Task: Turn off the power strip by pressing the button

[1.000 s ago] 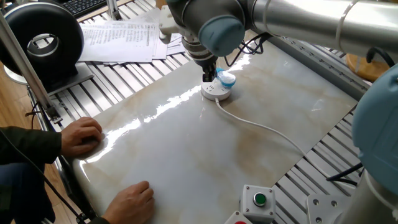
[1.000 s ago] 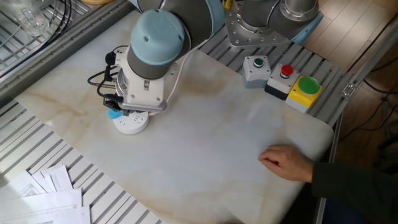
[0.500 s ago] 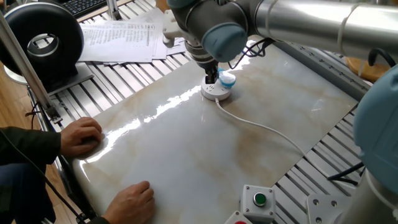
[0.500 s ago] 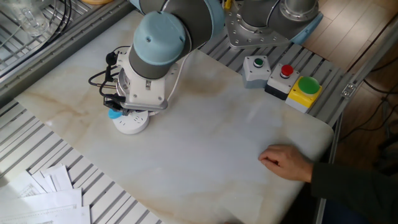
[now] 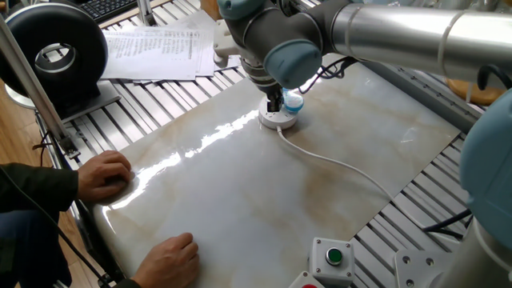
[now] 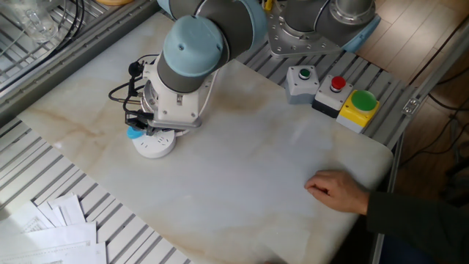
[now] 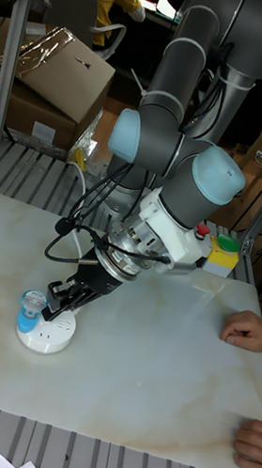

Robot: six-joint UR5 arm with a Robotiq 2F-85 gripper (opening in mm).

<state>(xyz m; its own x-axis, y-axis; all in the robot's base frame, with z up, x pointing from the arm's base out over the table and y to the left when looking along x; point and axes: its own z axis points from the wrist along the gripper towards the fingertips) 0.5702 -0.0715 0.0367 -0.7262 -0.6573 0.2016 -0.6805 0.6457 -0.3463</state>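
Since a second ago our arm (image 7: 174, 175) has swung a little to the right in the one fixed view and sunk closer to the power strip, while the strip, its cord and the person's two hands have stayed where they were.

We have the marble counter (image 5: 240, 200) in front of us, with the power strip (image 7: 45, 335) lying toward its far side in the one fixed view, its white cord (image 5: 336, 166) trailing off to the right. Our jaws (image 7: 65, 296) hang right over the puck, tips at or just above its top face; they are closed, and they hold nothing that we can see. A light-blue plug-in device stands at the puck's left edge in the tall fixed view, just beside the tips rather than under them.

We judge the step in hand to be the final approach to the press. The blue device looks unlit, so we cannot tell whether the strip is on. Next we would press straight down on the puck beside the blue device, with a short, firm push, gentle enough that the light puck does not slide.
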